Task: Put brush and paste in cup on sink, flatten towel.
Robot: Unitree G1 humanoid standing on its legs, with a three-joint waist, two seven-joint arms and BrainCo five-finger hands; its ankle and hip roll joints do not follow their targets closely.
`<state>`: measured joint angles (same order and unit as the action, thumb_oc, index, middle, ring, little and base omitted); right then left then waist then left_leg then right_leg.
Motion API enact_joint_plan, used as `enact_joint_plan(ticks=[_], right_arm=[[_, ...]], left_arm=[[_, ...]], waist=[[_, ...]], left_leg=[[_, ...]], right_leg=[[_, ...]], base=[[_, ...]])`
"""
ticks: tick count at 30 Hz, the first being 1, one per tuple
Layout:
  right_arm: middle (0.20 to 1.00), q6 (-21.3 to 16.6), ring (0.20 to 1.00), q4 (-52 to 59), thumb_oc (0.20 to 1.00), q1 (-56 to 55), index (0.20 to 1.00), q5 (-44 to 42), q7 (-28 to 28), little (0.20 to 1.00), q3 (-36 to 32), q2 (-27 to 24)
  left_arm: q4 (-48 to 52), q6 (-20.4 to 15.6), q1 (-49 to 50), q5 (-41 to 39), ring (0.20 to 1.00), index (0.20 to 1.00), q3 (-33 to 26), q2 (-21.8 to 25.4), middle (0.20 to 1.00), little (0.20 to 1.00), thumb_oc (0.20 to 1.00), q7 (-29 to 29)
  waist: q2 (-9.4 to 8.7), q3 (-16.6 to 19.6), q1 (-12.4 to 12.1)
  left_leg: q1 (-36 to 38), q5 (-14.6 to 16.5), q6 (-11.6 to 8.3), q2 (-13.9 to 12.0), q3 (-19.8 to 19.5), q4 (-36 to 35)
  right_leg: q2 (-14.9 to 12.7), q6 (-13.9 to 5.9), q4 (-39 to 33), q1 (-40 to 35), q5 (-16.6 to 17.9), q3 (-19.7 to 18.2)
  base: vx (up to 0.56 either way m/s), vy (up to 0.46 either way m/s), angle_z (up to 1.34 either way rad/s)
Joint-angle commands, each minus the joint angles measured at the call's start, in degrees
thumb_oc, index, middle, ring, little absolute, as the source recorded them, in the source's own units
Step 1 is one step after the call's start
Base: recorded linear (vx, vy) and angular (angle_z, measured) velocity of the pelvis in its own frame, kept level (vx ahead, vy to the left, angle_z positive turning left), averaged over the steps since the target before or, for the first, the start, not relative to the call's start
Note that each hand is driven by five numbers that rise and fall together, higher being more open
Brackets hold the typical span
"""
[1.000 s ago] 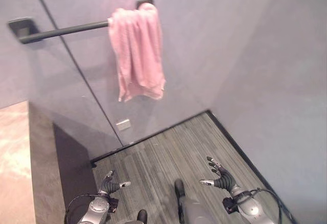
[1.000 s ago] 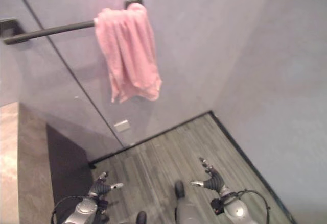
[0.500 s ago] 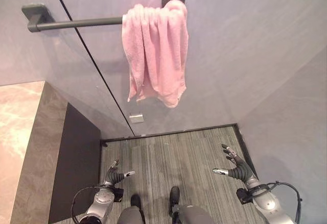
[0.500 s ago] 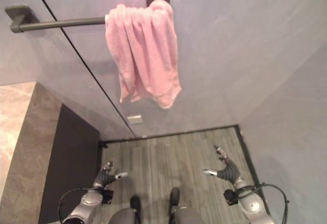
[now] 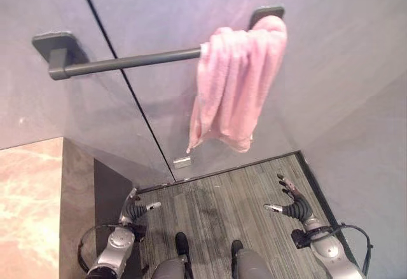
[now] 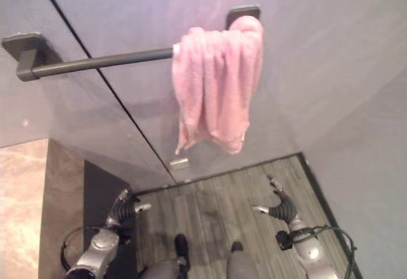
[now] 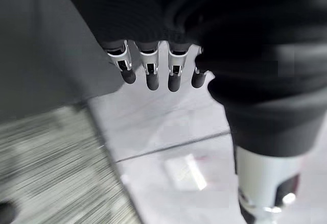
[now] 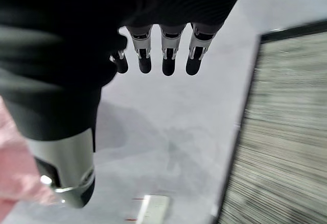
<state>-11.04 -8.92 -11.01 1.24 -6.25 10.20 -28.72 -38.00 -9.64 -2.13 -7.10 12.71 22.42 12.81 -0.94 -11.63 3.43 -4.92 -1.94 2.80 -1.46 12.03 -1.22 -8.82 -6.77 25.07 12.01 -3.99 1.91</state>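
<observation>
Pink towel (image 5: 236, 88), bunched at the right end of the rail (image 5: 127, 61), now upper centre as the camera has swung; left hand (image 5: 135, 211) and right hand (image 5: 291, 205) low, fingers apparently relaxed, empty; flattening pending.

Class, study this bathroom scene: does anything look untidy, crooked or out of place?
Yes. The pink towel is bunched in folds at the right end of the dark towel bar, not spread flat along it, and its lower edge hangs uneven. Both hands, left hand and right hand, hang low, holding nothing.
</observation>
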Motion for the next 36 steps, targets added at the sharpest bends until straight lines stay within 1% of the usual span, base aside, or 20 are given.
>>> enact_joint_plan(ticks=[1, 3, 4, 5, 6, 7, 9, 12, 14, 17, 18, 19, 21, 22, 23, 24, 29, 30, 32, 36], right_arm=[[1.0, -2.8, 1.0, 5.0, 1.0, 0.3, 1.0, 1.0, -1.9, 1.0, -1.9, 0.6], [1.0, -3.2, 1.0, 5.8, 1.0, 0.0, 1.0, 0.7, -2.6, 1.0, -2.8, 0.7], [1.0, -3.4, 1.0, 5.9, 1.0, 0.1, 1.0, 0.7, -2.8, 1.0, -3.2, 0.7], [1.0, -3.5, 1.0, 5.9, 1.0, 0.0, 1.0, 0.7, -2.9, 1.0, -3.2, 0.7], [1.0, -3.5, 1.0, 6.9, 1.0, 0.1, 1.0, 2.0, -3.6, 1.0, -4.0, 0.3], [1.0, -3.5, 1.0, 7.4, 1.0, -0.1, 1.0, 2.7, -3.8, 1.0, -4.7, 0.0], [1.0, -3.4, 1.0, 8.2, 1.0, -0.4, 1.0, 3.0, -3.8, 1.0, -5.5, -0.4], [1.0, -3.7, 1.0, 9.9, 1.0, -2.2, 1.0, 2.9, -2.3, 1.0, -8.2, -2.3], [1.0, -3.7, 1.0, 10.4, 1.0, -3.3, 1.0, 1.2, -0.2, 1.0, -9.8, -4.0], [1.0, -3.7, 1.0, 10.8, 1.0, -3.8, 1.0, 0.6, 0.5, 1.0, -10.7, -4.8], [1.0, -3.8, 1.0, 10.5, 1.0, -4.2, 1.0, -2.3, 1.8, 1.0, -12.2, -5.6], [1.0, -4.2, 1.0, 9.6, 1.0, -3.5, 1.0, -7.5, 2.6, 1.0, -13.9, -5.6], [1.0, -4.3, 1.0, 8.7, 1.0, -3.1, 1.0, -9.7, 3.1, 1.0, -14.1, -5.6], [1.0, -4.2, 1.0, 8.2, 1.0, -1.7, 1.0, -13.7, 5.0, 1.0, -14.2, -6.6], [1.0, -4.3, 1.0, 8.1, 1.0, -1.6, 1.0, -13.8, 5.1, 1.0, -14.2, -6.6], [1.0, -3.7, 1.0, 6.7, 1.0, 0.2, 1.0, -19.3, 7.9, 1.0, -13.7, -8.9], [1.0, -0.9, 1.0, 1.3, 1.0, 7.5, 1.0, -32.7, 14.7, 1.0, -8.5, -15.6], [1.0, -0.7, 1.0, -0.1, 1.0, 9.2, 1.0, -33.4, 14.6, 1.0, -7.4, -16.2], [1.0, 0.8, 1.0, -3.8, 1.0, 16.1, 1.0, -36.9, 16.1, 1.0, -2.4, -18.2], [1.0, 1.9, 1.0, -9.5, 1.0, 24.9, 1.0, -40.7, 15.6, 1.0, 3.1, -18.4]], left_arm=[[1.6, -1.6, 1.2, 3.6, 1.0, 1.0, -0.1, 1.8, 1.0, 1.0, 1.0, 0.1], [2.3, -1.9, 1.5, 3.8, 1.0, 1.0, 0.1, 1.7, 1.0, 1.0, 1.0, 0.1], [3.2, -2.1, 1.9, 4.2, 1.0, 1.0, 0.1, 1.8, 1.0, 1.0, 1.0, 0.0], [3.3, -2.0, 2.0, 4.2, 1.0, 1.0, 0.2, 1.8, 1.0, 1.0, 1.0, 0.0], [5.1, -2.0, 2.4, 5.2, 1.0, 1.0, 0.5, 2.2, 1.0, 1.0, 1.0, 0.0], [6.1, -2.0, 2.8, 6.0, 1.0, 1.0, 0.6, 2.3, 1.0, 1.0, 1.0, 0.0], [6.6, -2.0, 2.9, 6.5, 1.0, 1.0, 0.6, 2.3, 1.0, 1.0, 1.0, -0.1], [9.5, -2.3, 5.3, 6.4, 1.0, 1.0, -0.7, 2.6, 1.0, 1.0, 1.0, -1.2], [10.8, -2.3, 6.7, 6.1, 1.0, 1.0, -1.3, 3.3, 1.0, 1.0, 1.0, -2.8], [11.8, -2.2, 7.4, 5.9, 1.0, 1.0, -1.4, 3.5, 1.0, 1.0, 1.0, -3.6], [14.7, -2.0, 8.6, 5.6, 1.0, 1.0, -1.8, 4.5, 1.0, 1.0, 1.0, -4.8], [16.9, -2.1, 9.5, 4.6, 1.0, 1.0, -1.9, 5.5, 1.0, 1.0, 1.0, -6.4], [18.5, -2.0, 9.8, 3.6, 1.0, 1.0, -1.9, 6.1, 1.0, 1.0, 1.0, -7.2], [21.3, -2.0, 10.0, 1.7, 1.0, 1.0, -2.1, 7.6, 1.0, 1.0, 1.0, -9.1], [21.4, -1.9, 10.1, 1.7, 1.0, 1.0, -2.2, 7.6, 1.0, 1.0, 1.0, -9.2], [24.4, -1.9, 10.0, -0.6, 1.0, 1.0, -2.6, 9.7, 1.0, 1.0, 1.0, -11.1], [29.4, -1.3, 7.0, -7.4, 1.0, 1.0, -1.2, 15.9, 1.0, 1.0, 1.0, -15.8], [29.2, -1.4, 6.0, -7.7, 1.0, 1.0, -0.6, 16.5, 1.0, 1.0, 1.0, -15.9], [28.2, -1.6, 0.1, -8.9, 1.0, 1.0, 1.7, 18.9, 1.0, 1.0, 1.0, -16.0], [25.7, -1.9, -8.3, -11.5, 1.0, 1.0, 6.2, 19.7, 1.0, 1.0, 1.0, -15.2]], waist=[[-1.26, 1.9, -0.1], [-1.67, 2.3, -0.1], [-1.9, 2.5, 0.0], [-1.81, 2.5, 0.1], [-2.49, 2.7, 0.4], [-2.88, 2.5, 0.6], [-3.16, 2.6, 0.5], [-3.69, 4.2, -0.3], [-3.6, 4.9, -0.5], [-3.5, 5.1, -0.3], [-3.39, 5.3, -0.3], [-3.03, 5.8, -0.3], [-2.86, 6.0, -0.3], [-2.6, 6.4, -0.5], [-2.6, 6.4, -0.4], [-2.44, 6.9, -0.7], [-2.1, 7.6, -1.5], [-2.07, 7.5, -1.5], [-1.79, 7.4, -1.9], [-1.16, 7.1, -2.3]], left_leg=[[-0.8, -2.5, -1.92, -1.0, -3.1, 0.3], [0.6, -1.8, -2.49, -1.0, -2.9, -0.5], [1.3, -1.4, -2.82, -1.1, -3.1, -0.7], [1.4, -1.3, -2.84, -1.1, -3.3, -0.7], [2.2, -0.7, -3.2, -1.0, -4.8, -0.2], [2.7, -0.7, -3.32, -1.2, -5.5, 0.1], [3.0, -0.8, -3.58, -1.4, -5.8, 0.0], [3.7, -1.6, -4.31, -2.0, -5.9, -1.8], [4.1, -2.2, -4.9, -2.6, -6.4, -2.9], [4.2, -2.4, -5.12, -2.9, -6.8, -3.0], [4.4, -2.6, -5.45, -3.3, -7.3, -3.2], [4.7, -2.7, -5.74, -3.5, -7.5, -3.4], [4.8, -2.7, -5.91, -3.6, -7.6, -3.5], [5.0, -2.9, -6.23, -3.8, -7.6, -3.7], [5.0, -2.9, -6.24, -3.8, -7.6, -3.7], [5.2, -3.0, -6.62, -4.1, -7.6, -3.8], [5.1, -3.3, -7.35, -4.5, -7.9, -3.8], [5.1, -3.3, -7.44, -4.5, -7.9, -3.8], [5.0, -3.4, -7.73, -4.6, -8.2, -3.8], [4.3, -3.9, -8.14, -4.6, -8.8, -3.8]], right_leg=[[4.3, -1.26, -4.3, -1.5, 9.1, -3.0], [2.6, -1.54, -12.3, -1.4, 8.7, -0.6], [2.1, -1.88, -16.6, -1.3, 9.2, 0.1], [2.1, -1.88, -17.1, -1.7, 9.4, 0.3], [1.5, -2.69, -19.0, -1.3, 11.4, -1.2], [1.8, -3.13, -18.5, -1.6, 12.0, -2.2], [2.0, -2.98, -19.6, -2.5, 11.4, -2.3], [2.0, -2.5, -22.5, -5.7, 10.7, -0.6], [2.6, -2.11, -23.3, -6.9, 9.9, 0.4], [2.8, -1.94, -23.5, -7.3, 9.7, 0.8], [3.0, -1.66, -23.8, -8.1, 9.2, 1.5], [3.3, -1.44, -24.6, -8.9, 9.0, 2.0], [3.4, -1.38, -25.2, -9.4, 9.0, 2.2], [3.5, -1.27, -25.9, -10.0, 8.9, 2.5], [3.5, -1.26, -25.9, -10.1, 9.0, 2.5], [3.6, -1.14, -26.5, -10.6, 9.0, 2.7], [3.9, -0.88, -27.4, -11.7, 8.9, 3.4], [3.9, -0.83, -27.4, -11.8, 8.8, 3.4], [3.9, -0.6, -27.2, -11.8, 8.6, 3.5], [3.8, -0.38, -26.8, -11.4, 8.4, 4.3]], base=[[0.25, 0.081, 0.1], [0.17, -0.047, 0.01], [0.12, -0.063, -0.04], [0.19, -0.115, -0.05], [0.17, -0.121, 0.1], [0.18, -0.155, 0.49], [0.06, -0.078, 0.73], [0.08, -0.117, 0.27], [0.07, -0.113, 0.05], [0.04, -0.077, 0.13], [0.07, -0.111, 0.11], [0.08, -0.124, 0.16], [0.04, -0.054, 0.14], [0.02, -0.036, 0.05], [0.03, -0.058, 0.03], [0.02, -0.038, 0.03], [0.02, -0.039, 0.05], [0.02, -0.044, 0.02], [0.01, -0.041, 0.02], [0.0, -0.024, 0.09]])
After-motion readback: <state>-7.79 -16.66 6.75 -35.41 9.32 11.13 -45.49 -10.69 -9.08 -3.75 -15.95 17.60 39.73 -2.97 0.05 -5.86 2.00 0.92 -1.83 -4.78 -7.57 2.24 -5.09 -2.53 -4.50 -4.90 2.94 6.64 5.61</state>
